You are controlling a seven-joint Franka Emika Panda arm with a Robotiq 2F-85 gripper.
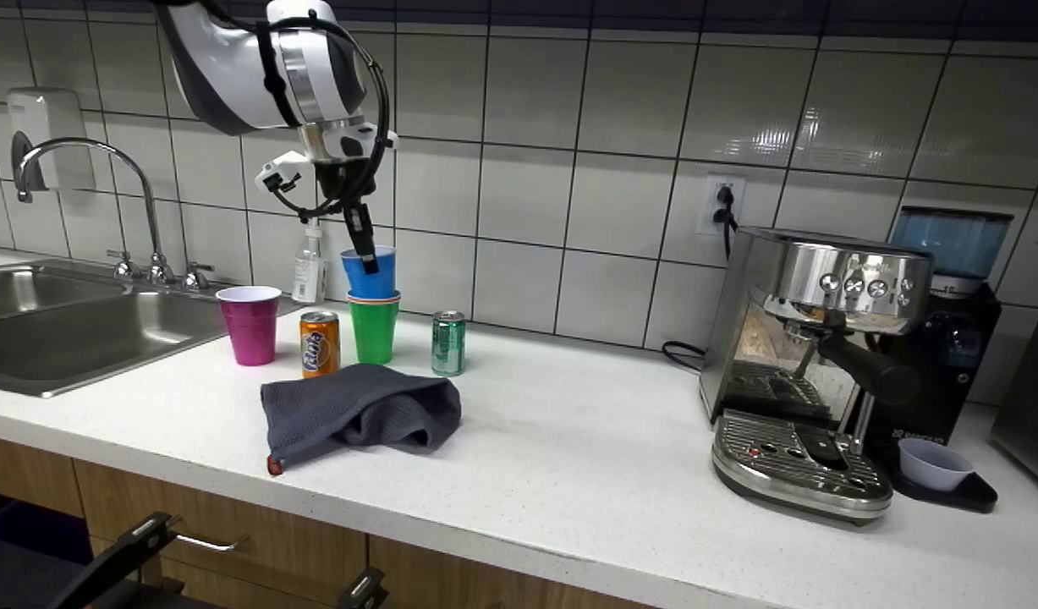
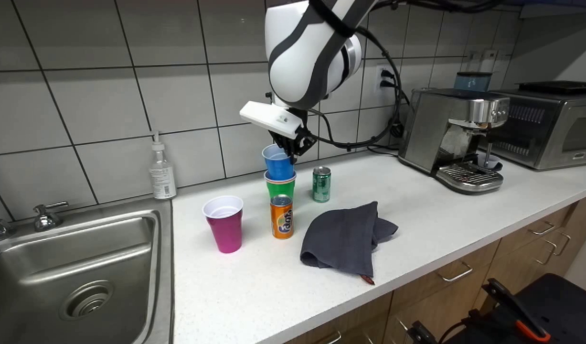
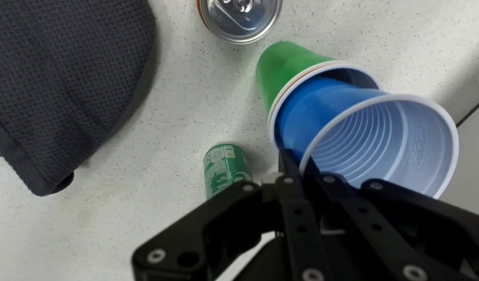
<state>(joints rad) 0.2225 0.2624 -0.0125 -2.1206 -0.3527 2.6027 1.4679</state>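
My gripper (image 3: pixel 299 164) is shut on the wall of a blue cup (image 3: pixel 313 111), one finger inside its white rim and one outside. The lower part of this cup sits within a green cup (image 3: pixel 280 64) standing on the counter, and a reddish-rimmed layer shows at the green one's mouth. In both exterior views the blue cup (image 1: pixel 381 286) (image 2: pixel 277 165) rises above the green cup (image 1: pixel 373 334) (image 2: pixel 276 188). Close by stand a green can (image 3: pixel 225 166) and an orange Fanta can (image 1: pixel 320 347). The fingertip on the cup's inside is partly hidden by the rim.
A magenta cup (image 2: pixel 226 229) stands near the sink (image 2: pixel 82 267). A dark grey cloth (image 1: pixel 358 414) lies crumpled in front of the cans, a small red thing (image 1: pixel 274 465) poking from under it. Further along are a soap bottle (image 2: pixel 162 174), an espresso machine (image 1: pixel 823 288) and the tiled wall (image 1: pixel 527 194).
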